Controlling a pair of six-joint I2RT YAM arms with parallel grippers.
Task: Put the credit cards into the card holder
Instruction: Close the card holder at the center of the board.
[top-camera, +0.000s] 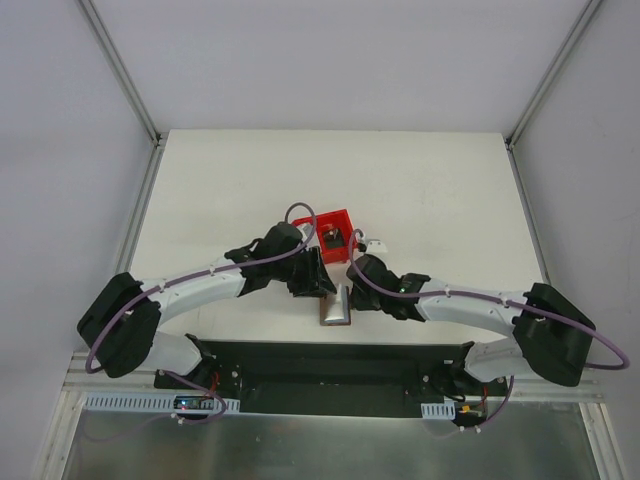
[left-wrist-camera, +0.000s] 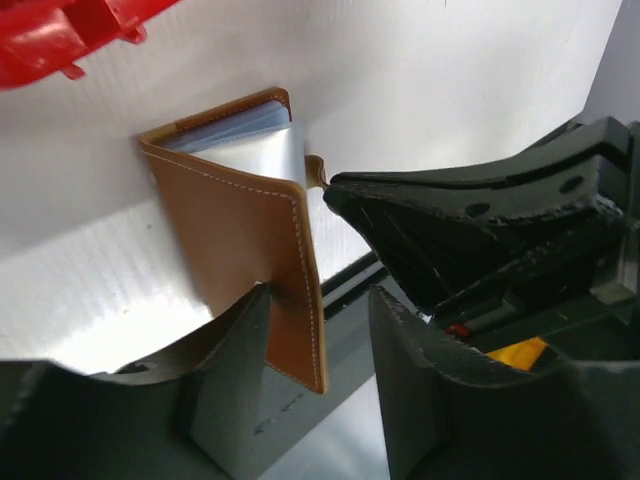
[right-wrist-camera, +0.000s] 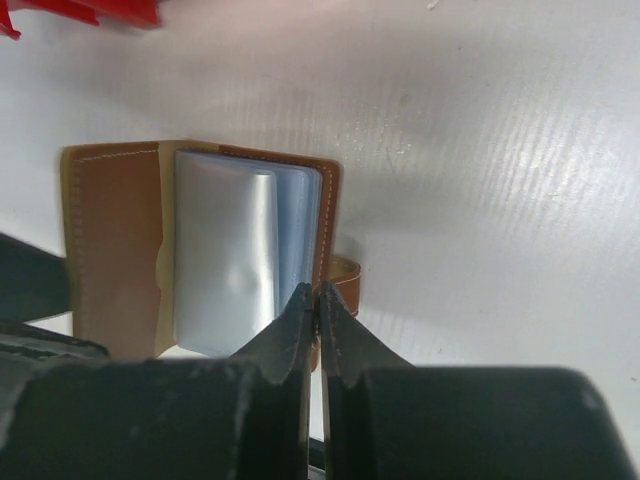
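The brown card holder (top-camera: 335, 308) stands open on the white table between both grippers. In the right wrist view the card holder (right-wrist-camera: 110, 240) shows pale lining and a pale blue-grey plastic sleeve (right-wrist-camera: 225, 250) lying in it, with more pale sheets (right-wrist-camera: 298, 225) behind. My right gripper (right-wrist-camera: 317, 292) is shut on the holder's right cover edge, beside the strap (right-wrist-camera: 345, 275). In the left wrist view the holder's other flap (left-wrist-camera: 230, 230) hangs between the open jaws of my left gripper (left-wrist-camera: 320, 295), against the left finger (left-wrist-camera: 225, 350). The right gripper's fingers (left-wrist-camera: 400, 215) show there too.
A red plastic bin (top-camera: 345, 215) sits just behind the holder with a dark item (top-camera: 332, 238) inside; its edge shows in the left wrist view (left-wrist-camera: 60, 40). A small white part of my right gripper shows right of the bin. The table's front edge and black base plate (top-camera: 330, 365) are close in front of the grippers.
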